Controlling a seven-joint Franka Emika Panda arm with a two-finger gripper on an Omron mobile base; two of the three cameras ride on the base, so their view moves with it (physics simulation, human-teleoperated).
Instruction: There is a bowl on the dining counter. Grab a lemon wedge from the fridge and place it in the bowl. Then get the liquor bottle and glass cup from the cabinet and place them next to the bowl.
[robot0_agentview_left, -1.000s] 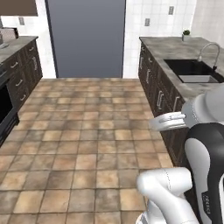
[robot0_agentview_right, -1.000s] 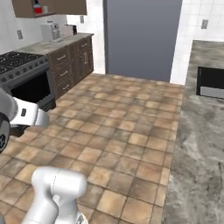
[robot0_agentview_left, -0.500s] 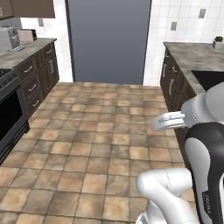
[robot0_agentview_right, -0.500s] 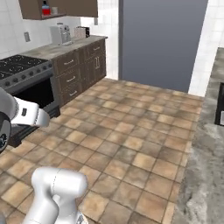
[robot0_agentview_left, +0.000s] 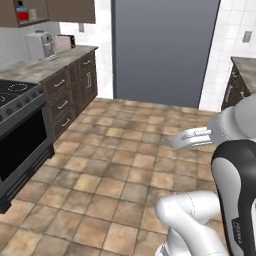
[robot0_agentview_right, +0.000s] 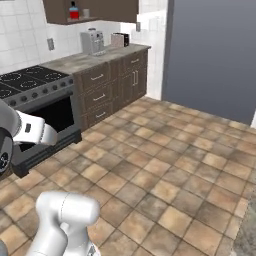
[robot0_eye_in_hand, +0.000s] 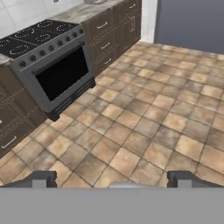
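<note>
The dark brown wall cabinet (robot0_agentview_right: 100, 9) hangs at the upper left with an open shelf. On that shelf stands the liquor bottle (robot0_agentview_right: 74, 11), red below with a black cap, also visible as the liquor bottle (robot0_agentview_left: 20, 12). The small glass cup (robot0_agentview_right: 86, 12) stands just right of it. The tall grey fridge (robot0_agentview_left: 165, 50) shows a plain flat face at the far end of the floor. My gripper (robot0_eye_in_hand: 111, 180) is open and holds nothing, hanging high over the tiled floor, far from cabinet and fridge. The bowl, dining counter and lemon wedge are out of view.
A black stove (robot0_eye_in_hand: 61, 65) stands along the left wall between brown drawer units (robot0_agentview_right: 107, 85). A coffee machine (robot0_agentview_right: 93, 41) and a toaster (robot0_agentview_right: 119, 39) sit on the worktop beyond it. Open tiled floor (robot0_agentview_left: 125, 160) stretches ahead. A sliver of grey stone top (robot0_agentview_right: 248, 235) lies at the lower right.
The whole picture has swung: the base has turned left. The sink counter has slid out on the right; the stove, worktop and wall cabinet have come in on the left. Gripper stays open.
</note>
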